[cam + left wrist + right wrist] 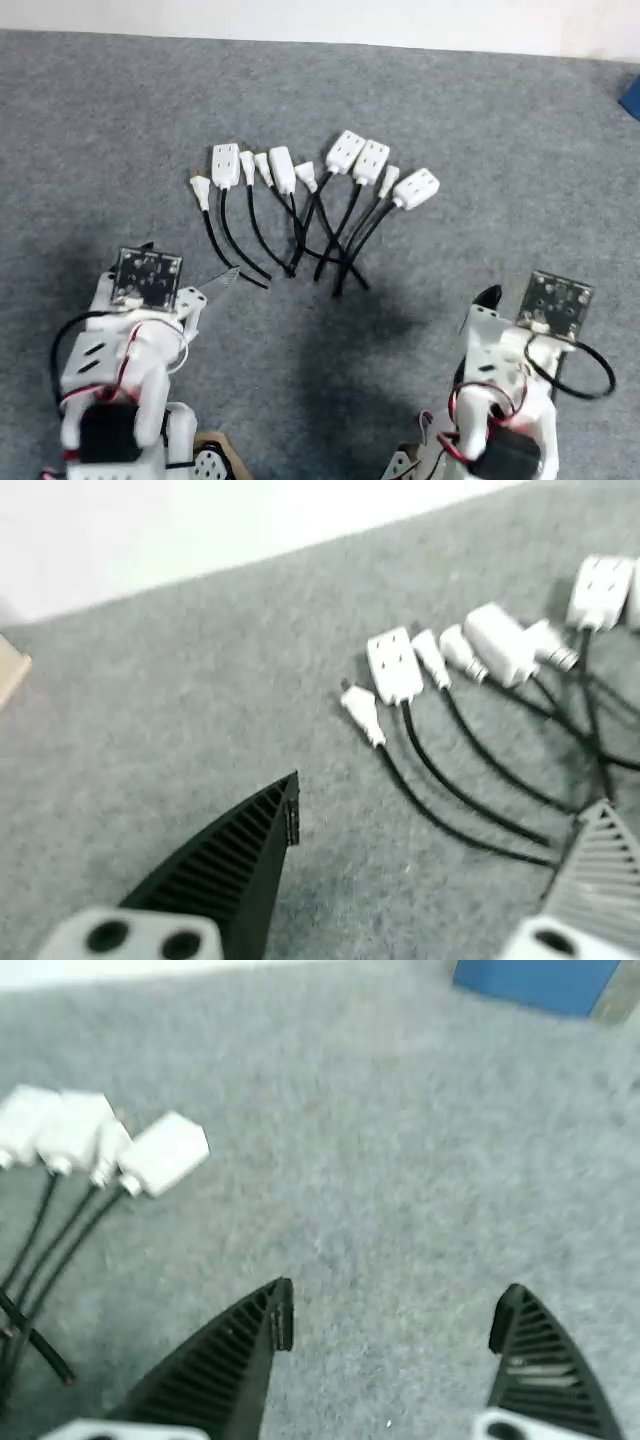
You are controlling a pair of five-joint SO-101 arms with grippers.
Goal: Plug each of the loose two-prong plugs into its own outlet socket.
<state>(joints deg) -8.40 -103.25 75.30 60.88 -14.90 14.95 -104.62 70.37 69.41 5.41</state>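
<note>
left gripper (445, 795): fingers spread wide, nothing held; low over the grey carpet-like table cover (100, 120), on the near side of the row's left end.
left end: small white two-prong plug (200, 188) on a black cable, lying loose just beside a white block socket (225, 165); not mated.
centre: fan of white plugs and sockets (344, 151), heads far, black cable tails crossing near; every plug looks unplugged.
right gripper (400, 1290): partly open, empty; near right, well apart from the rightmost white socket (416, 189).
step: judged the start, as no plug is picked up yet.
next move: probably left gripper pinches the small white two-prong plug by its body, prongs left free; its socket will need steadying.
views: high view takes in the whole fan and the cable crossings. The wrist views show each gripper's finger gap, which the high view hides under the camera boards.
</note>
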